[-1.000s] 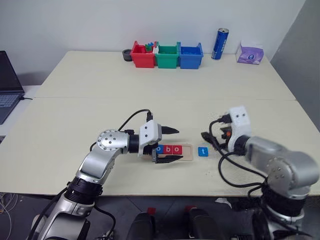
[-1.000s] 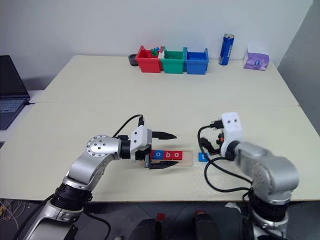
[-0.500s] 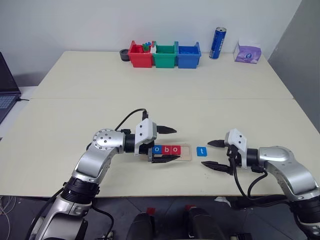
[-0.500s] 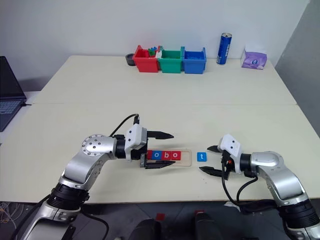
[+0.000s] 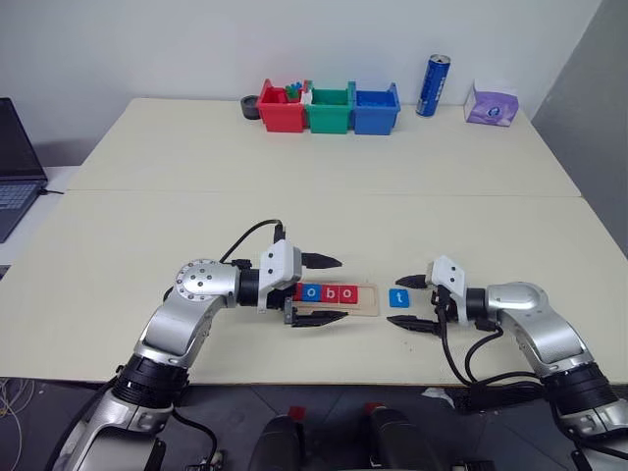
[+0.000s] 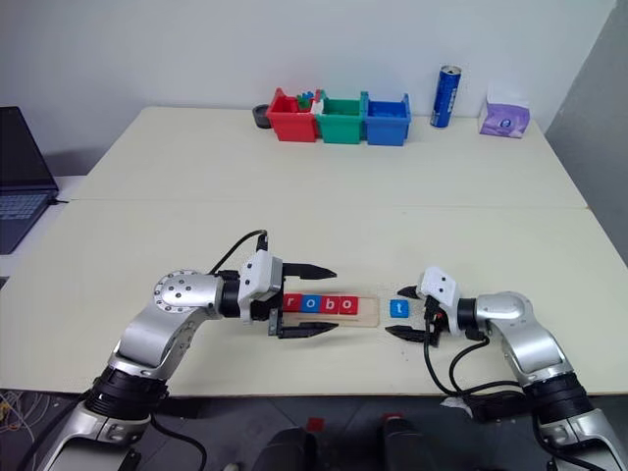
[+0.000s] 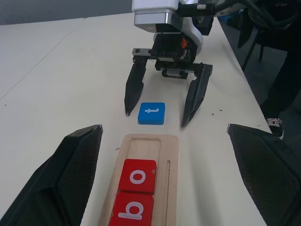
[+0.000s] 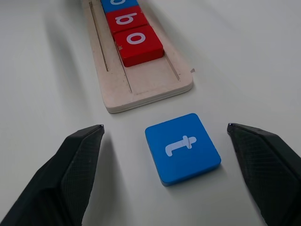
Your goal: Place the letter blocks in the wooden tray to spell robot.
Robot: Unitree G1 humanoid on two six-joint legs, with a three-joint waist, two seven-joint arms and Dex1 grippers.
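Bins (image 5: pixel 329 108), can (image 5: pixel 429 86) far back; both claws released, right claw (image 5: pixel 412 304) straddling t block (image 5: pixel 397 297).

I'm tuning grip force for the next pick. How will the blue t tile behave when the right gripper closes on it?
The t tile looks rigid, so it probably won't deform. It lies flat on the table and is low, so tipping or rolling seems unlikely. Its glossy sides may slip between the right gripper's narrow fingertips and skid instead of lifting.

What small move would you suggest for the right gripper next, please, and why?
Probably close the right gripper on the blue t block: its open fingers straddle the block, which lies on the table just past the wooden tray's empty end slot.
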